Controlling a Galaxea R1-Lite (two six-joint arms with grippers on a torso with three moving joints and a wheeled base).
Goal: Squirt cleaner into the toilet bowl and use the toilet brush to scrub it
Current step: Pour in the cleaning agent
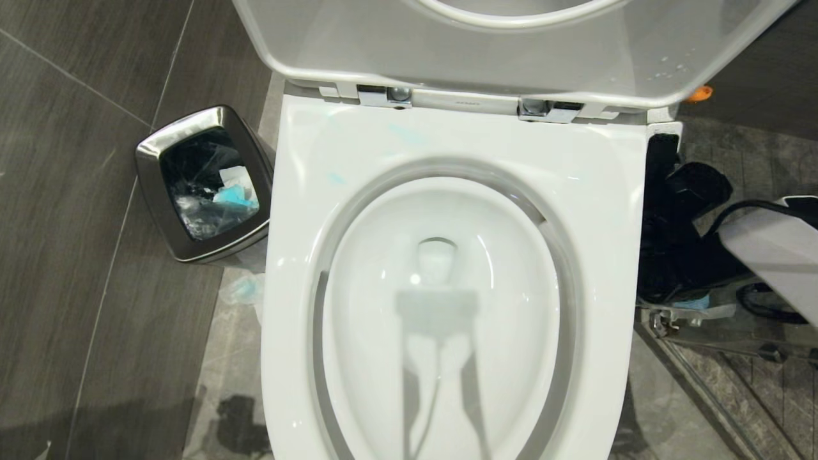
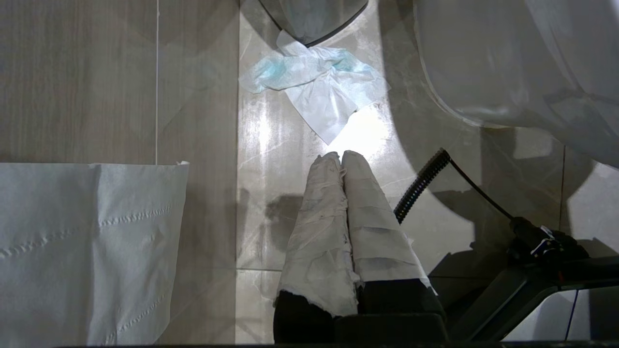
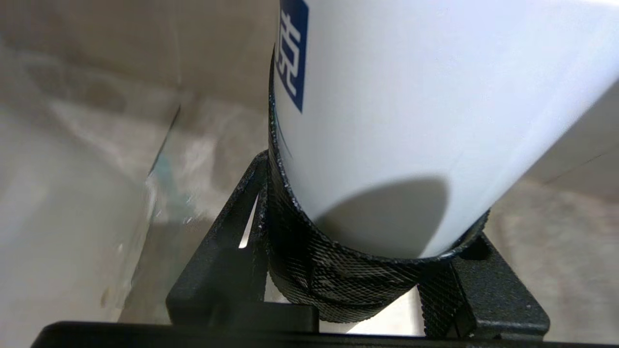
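Note:
The toilet bowl (image 1: 441, 300) fills the middle of the head view, white and glossy, with the seat (image 1: 300, 255) and the lid (image 1: 511, 45) raised. Faint pale blue smears of cleaner (image 1: 335, 177) mark the back of the bowl rim. My right gripper (image 3: 372, 217) is shut on a white bottle (image 3: 411, 121) with a blue label. It hangs to the right of the toilet, where it shows as the black right gripper (image 1: 677, 211). My left gripper (image 2: 341, 157), with tape-wrapped fingers, is shut on nothing, low over the floor. The toilet brush is out of view.
A steel bin (image 1: 204, 185) with a liner and rubbish stands left of the toilet. A crumpled blue-stained tissue (image 2: 319, 82) lies on the floor beside it. A sheet of toilet paper (image 2: 87, 241) hangs near the left arm. A glass partition's frame (image 1: 703, 383) runs along the right.

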